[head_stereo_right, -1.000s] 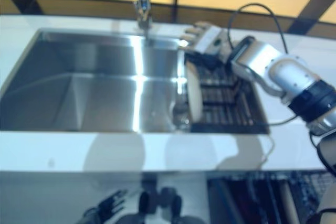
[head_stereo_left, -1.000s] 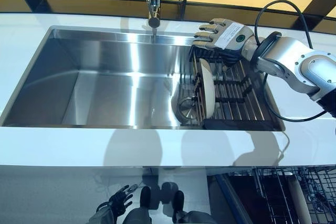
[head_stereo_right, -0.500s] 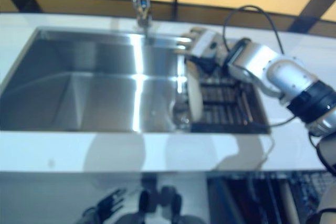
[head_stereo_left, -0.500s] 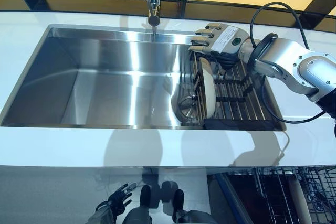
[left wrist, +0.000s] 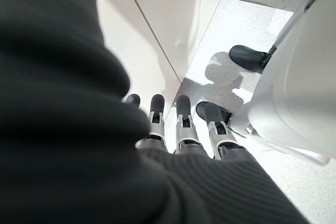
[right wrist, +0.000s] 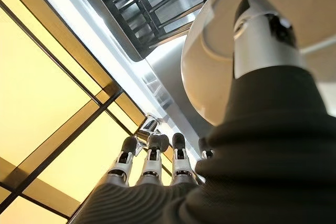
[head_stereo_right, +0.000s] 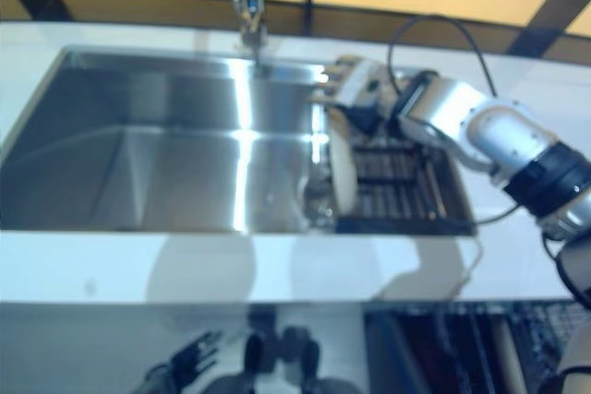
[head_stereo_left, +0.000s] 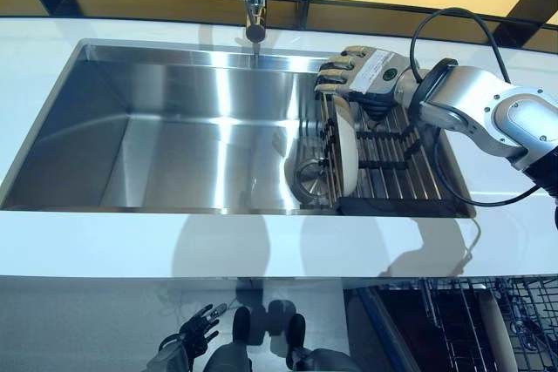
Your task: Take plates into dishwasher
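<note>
Left eye view: right hand (head_stereo_left: 362, 71), fingers straight, hovers just behind the upright cream round plate (head_stereo_left: 345, 147) racked edge-on; left hand (head_stereo_left: 193, 334) hangs far below.

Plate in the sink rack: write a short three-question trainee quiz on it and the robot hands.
1. True or false: the plate lies flat on the sink floor.
2. Which robot hand is over the rack: A left, B right?
3. Fill in: the left robot hand hangs low by the ____.

Key
1. False; it stands on edge in the rack, inside the sink.
2. B; the right robot hand is above the plate's top edge, fingers straight, not gripping.
3. Floor, fingers relaxed, holding nothing.
</note>
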Controlling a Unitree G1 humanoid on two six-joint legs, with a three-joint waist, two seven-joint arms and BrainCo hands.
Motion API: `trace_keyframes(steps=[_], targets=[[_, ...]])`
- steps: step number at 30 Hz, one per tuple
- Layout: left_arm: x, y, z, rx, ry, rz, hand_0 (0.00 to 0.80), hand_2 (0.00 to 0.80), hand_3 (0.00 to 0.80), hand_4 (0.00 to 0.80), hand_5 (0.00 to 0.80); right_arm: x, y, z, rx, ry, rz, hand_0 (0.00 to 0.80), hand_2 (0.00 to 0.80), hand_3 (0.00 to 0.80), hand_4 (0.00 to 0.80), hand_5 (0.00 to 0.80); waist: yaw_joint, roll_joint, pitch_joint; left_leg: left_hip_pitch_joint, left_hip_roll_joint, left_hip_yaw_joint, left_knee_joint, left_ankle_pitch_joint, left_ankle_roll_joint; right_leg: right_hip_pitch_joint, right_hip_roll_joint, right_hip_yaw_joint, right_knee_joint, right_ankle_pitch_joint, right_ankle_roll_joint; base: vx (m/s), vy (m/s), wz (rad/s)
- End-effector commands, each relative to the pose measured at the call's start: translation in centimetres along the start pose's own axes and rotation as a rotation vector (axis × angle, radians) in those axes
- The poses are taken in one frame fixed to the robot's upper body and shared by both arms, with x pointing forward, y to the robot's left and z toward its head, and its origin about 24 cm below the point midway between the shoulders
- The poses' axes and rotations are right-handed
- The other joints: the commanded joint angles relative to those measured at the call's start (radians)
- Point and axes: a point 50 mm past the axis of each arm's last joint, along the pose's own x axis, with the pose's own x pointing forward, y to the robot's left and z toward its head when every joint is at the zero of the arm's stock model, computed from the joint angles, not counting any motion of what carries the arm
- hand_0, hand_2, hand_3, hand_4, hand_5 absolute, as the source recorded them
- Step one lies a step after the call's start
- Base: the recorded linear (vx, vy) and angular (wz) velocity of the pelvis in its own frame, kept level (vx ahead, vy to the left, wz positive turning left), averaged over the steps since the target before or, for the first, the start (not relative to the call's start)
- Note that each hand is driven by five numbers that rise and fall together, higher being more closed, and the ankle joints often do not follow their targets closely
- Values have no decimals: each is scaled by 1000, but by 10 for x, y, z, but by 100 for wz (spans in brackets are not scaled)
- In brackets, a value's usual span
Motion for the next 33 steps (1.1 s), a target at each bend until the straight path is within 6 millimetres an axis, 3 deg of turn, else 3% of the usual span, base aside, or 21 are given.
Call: trace_keyframes(steps=[1,33], targets=[[3,0,17,-12,-57,-4,0,0,0,0,0,1,-21,-5,-71,6,-50,0,0,0,0,0,28,-46,3,5,17,38,-3,-10,-39,-12,-44,21,-1,46,82,0,0,0],[5,-2,24,-39,-88,-18,0,0,0,0,0,7,-17,17,-113,-83,2,0,0,0,0,0,32,-44,24,-19,16,40,-3,3,-40,-35,-46,10,-1,56,83,0,0,0]])
